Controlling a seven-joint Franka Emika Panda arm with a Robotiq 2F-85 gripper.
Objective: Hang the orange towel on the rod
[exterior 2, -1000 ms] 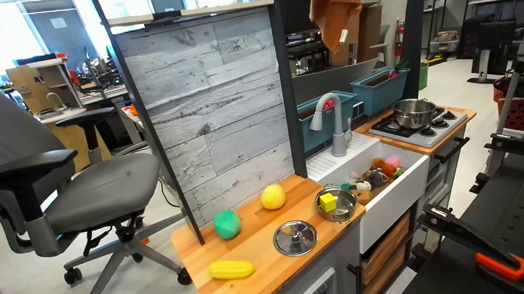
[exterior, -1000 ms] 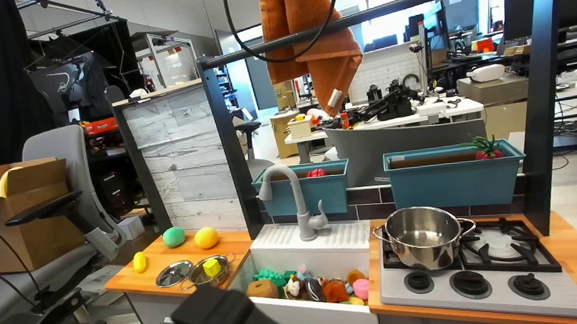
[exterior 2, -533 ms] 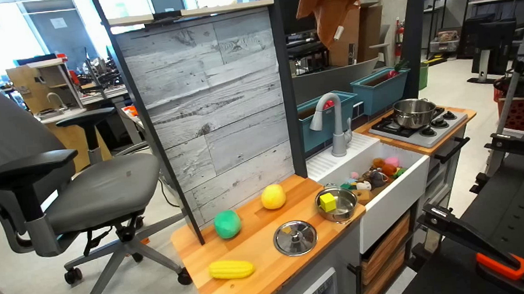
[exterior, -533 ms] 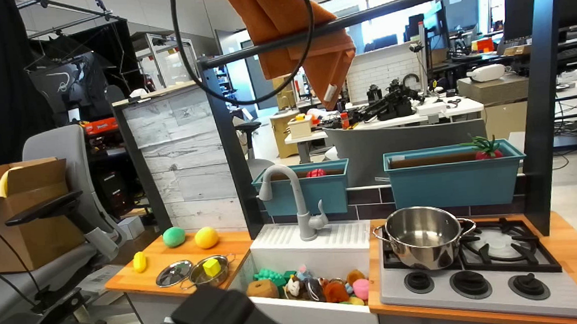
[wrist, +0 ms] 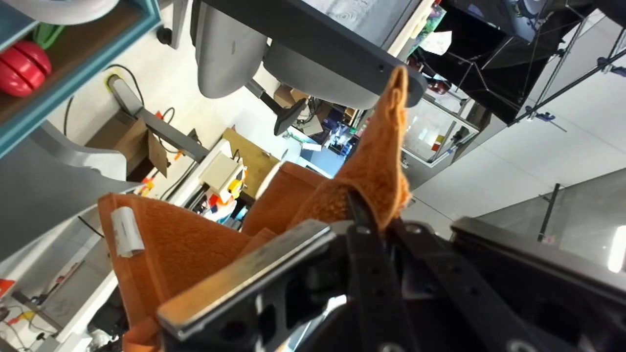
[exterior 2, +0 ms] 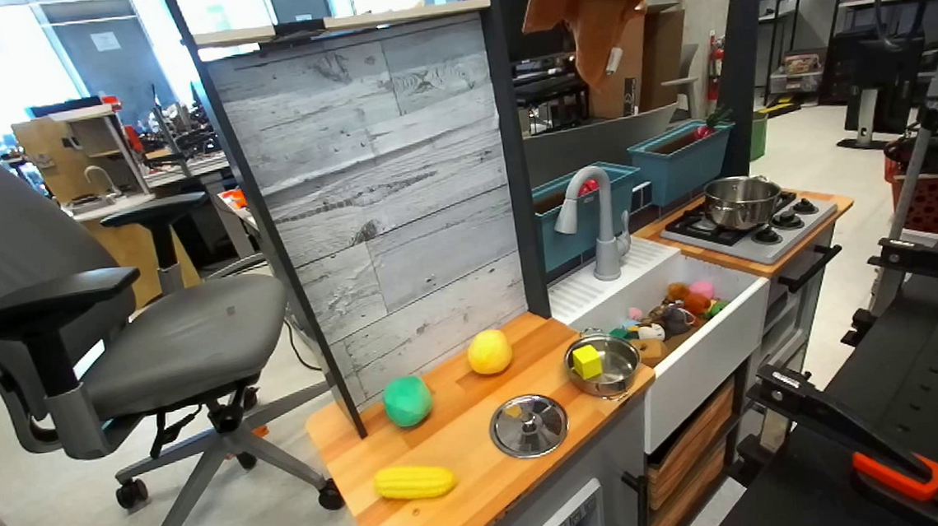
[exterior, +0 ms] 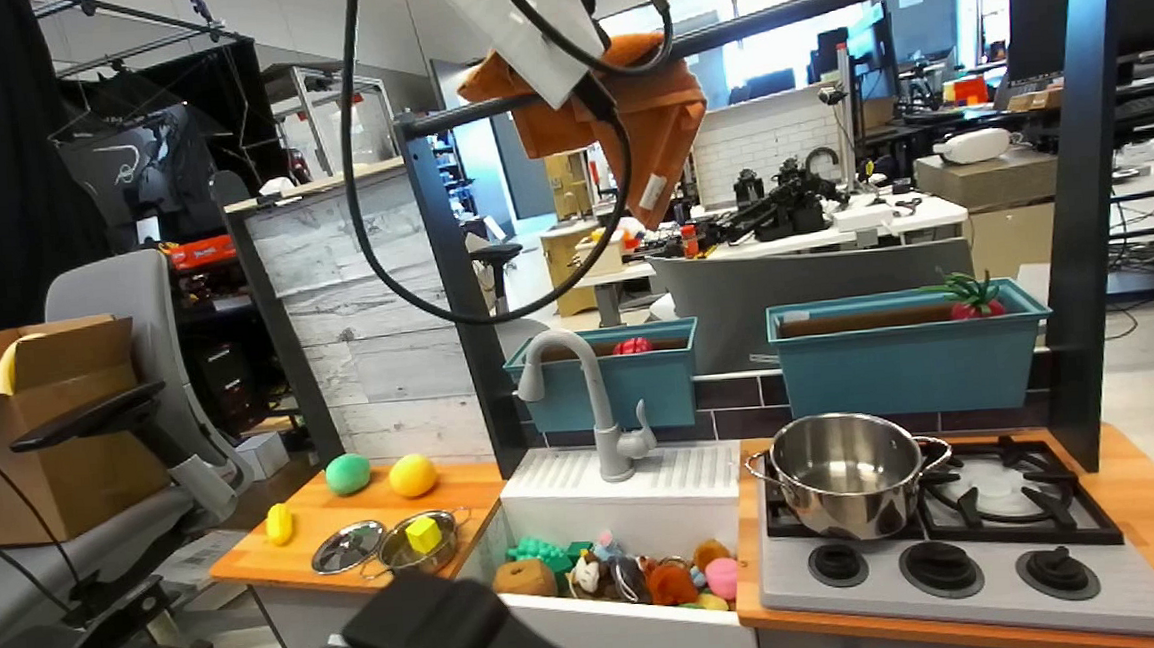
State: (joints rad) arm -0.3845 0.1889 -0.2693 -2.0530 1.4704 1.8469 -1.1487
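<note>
The orange towel (exterior: 659, 109) lies bunched across the rod (exterior: 818, 1), part above it, part below, in both exterior views. Hanging part: long axis steep, crosswise to the rod, tapering to a downward-pointing corner with a white tag (exterior: 652, 192). Second lobe juts sideways along the rod. In the wrist view the gripper (wrist: 384, 227) has its fingers (wrist: 367, 254) nearly together, a towel fold pinched between, peaking beyond them.

This looks like a lab or workshop: black mechanical equipment (exterior: 792, 206) crowds a far white workbench (exterior: 943, 213), a wheeled office chair (exterior 2: 185, 336) stands at left, and a play kitchen (exterior 2: 465, 436) with sink (exterior: 669, 519) and stovetop (exterior: 1000, 607) stands near.
</note>
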